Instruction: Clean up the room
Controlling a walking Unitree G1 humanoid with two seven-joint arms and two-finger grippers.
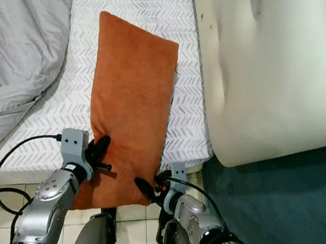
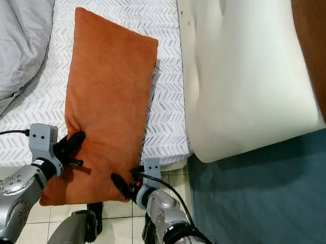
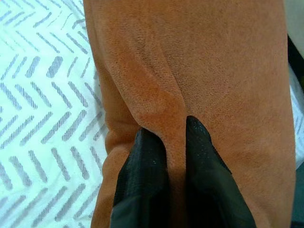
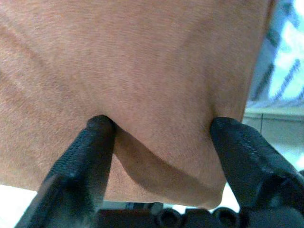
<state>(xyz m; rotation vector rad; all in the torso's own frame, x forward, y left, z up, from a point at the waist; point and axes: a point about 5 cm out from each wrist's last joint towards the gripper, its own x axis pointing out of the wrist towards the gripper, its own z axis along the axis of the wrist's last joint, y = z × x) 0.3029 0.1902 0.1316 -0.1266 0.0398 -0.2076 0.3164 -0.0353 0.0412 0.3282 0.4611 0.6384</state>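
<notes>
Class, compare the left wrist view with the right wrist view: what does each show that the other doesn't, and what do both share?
Left wrist view alone: the left gripper pinching a fold of fabric between close-set fingers, beside the chevron-patterned bedsheet. Right wrist view alone: the right gripper with fingers spread wide against the cushion's corner, and tiled floor beyond. Both: the orange cushion.

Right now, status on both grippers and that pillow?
Left gripper shut on orange pillow. Right gripper open, straddling its near corner. Pillow on bed, overhanging edge. Nothing in the way.
</notes>
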